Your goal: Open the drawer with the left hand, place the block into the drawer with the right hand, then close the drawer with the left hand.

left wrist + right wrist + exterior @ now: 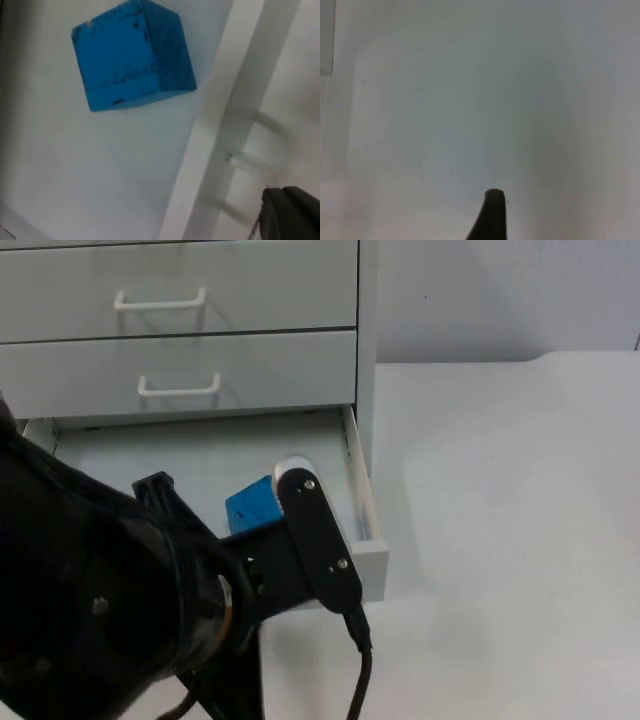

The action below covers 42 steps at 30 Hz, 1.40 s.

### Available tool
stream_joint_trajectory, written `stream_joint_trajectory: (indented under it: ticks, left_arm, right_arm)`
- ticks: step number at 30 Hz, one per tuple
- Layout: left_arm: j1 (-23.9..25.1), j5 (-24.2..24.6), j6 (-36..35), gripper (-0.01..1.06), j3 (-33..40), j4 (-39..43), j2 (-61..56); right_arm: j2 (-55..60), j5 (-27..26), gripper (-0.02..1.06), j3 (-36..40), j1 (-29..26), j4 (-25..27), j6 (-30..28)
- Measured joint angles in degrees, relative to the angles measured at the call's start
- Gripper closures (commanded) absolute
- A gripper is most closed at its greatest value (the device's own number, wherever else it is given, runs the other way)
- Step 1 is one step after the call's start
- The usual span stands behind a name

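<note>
The white cabinet's bottom drawer (362, 485) stands pulled out. A blue block (252, 508) lies on the drawer floor near the front right, and in the left wrist view the block (131, 54) rests flat with nothing touching it. My left arm (120, 610) reaches over the drawer's front and hides much of it. My left gripper (292, 215) hovers by the drawer's front panel and its white handle (245, 165), apart from the block. My right gripper (492, 215) hangs over bare white table and holds nothing that I can see.
Two upper drawers are closed, each with a white handle (160, 302) (178, 388). The cabinet's side (367, 340) borders open white table (500, 500) to the right. A cabinet edge (326, 37) shows in the right wrist view.
</note>
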Motion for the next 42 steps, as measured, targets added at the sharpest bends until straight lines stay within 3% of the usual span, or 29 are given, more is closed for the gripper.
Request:
stream_joint_trajectory:
  ticks: [6,9,15,21,28,42]
  left_arm:
    - [0.00,3.50,-6.82,1.05,0.15,9.52,1.99]
    - [0.00,0.64,-7.89,1.05,0.15,11.37,2.34]
    - [0.59,-0.51,-8.00,1.05,0.15,12.93,2.82]
    - [4.70,0.07,-8.11,1.05,0.15,14.74,5.40]
    - [5.99,7.18,-9.75,1.05,0.15,15.20,6.07]
    - [15.57,6.88,-10.78,1.05,-4.03,15.12,6.91]
  right_arm:
    - [0.00,0.00,0.33,0.00,0.00,0.00,0.00]
    - [0.00,0.00,0.33,0.00,0.00,0.00,0.00]
    - [0.00,-0.13,0.33,0.00,0.00,0.00,0.00]
    - [0.00,-0.35,0.33,0.00,0.00,0.00,0.00]
    - [0.00,-0.73,0.33,0.00,0.00,0.00,0.00]
    - [0.00,-1.46,0.33,0.00,0.00,0.81,0.00]
